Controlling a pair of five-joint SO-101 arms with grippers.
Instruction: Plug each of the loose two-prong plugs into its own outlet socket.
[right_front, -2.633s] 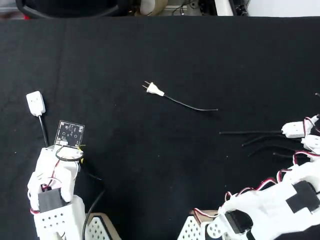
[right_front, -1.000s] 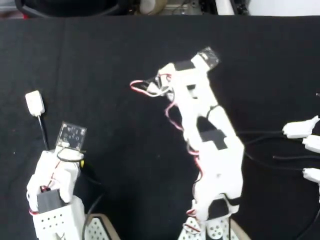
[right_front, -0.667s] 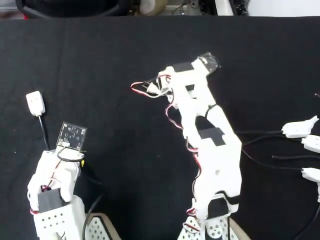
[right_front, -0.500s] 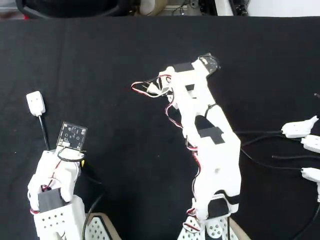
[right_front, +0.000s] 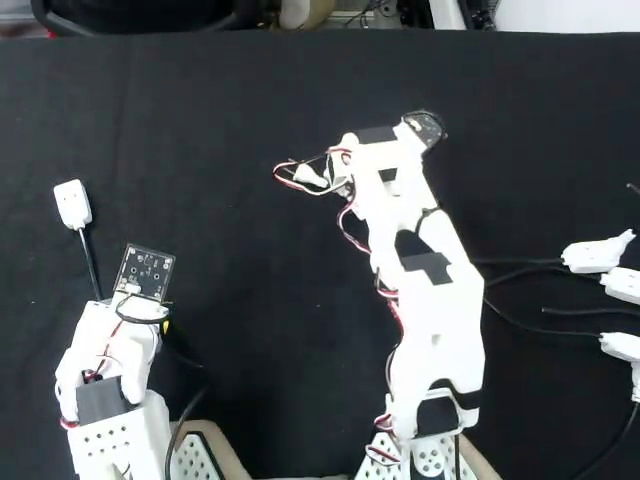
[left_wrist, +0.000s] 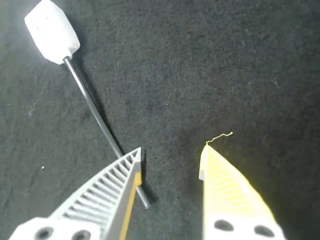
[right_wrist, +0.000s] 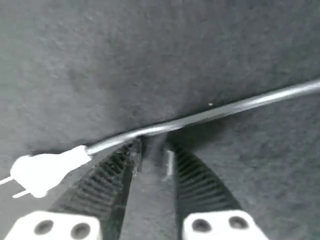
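Observation:
A white two-prong plug (right_front: 314, 179) lies on the black table (right_front: 220, 110) near the middle. In the right wrist view the plug (right_wrist: 44, 170) sits just beside my right gripper (right_wrist: 152, 147), whose fingers are nearly together on the plug's thin cable (right_wrist: 225, 108) close behind the plug. My right arm (right_front: 425, 280) stretches from the front edge out to that spot. A white outlet socket (right_front: 70, 203) on a dark cable lies at the far left. My left gripper (left_wrist: 172, 152) stands open over that cable (left_wrist: 95, 117), short of the socket (left_wrist: 51, 31).
Several more white connectors (right_front: 590, 256) with dark cables (right_front: 520, 300) lie at the right edge of the table. My left arm (right_front: 110, 360) stays at the front left corner. Chairs and clutter stand beyond the far edge.
My right arm swung from the right edge to the middle and came down over the plug. In the last half second it shifted slightly right with the plug. The left arm kept still.

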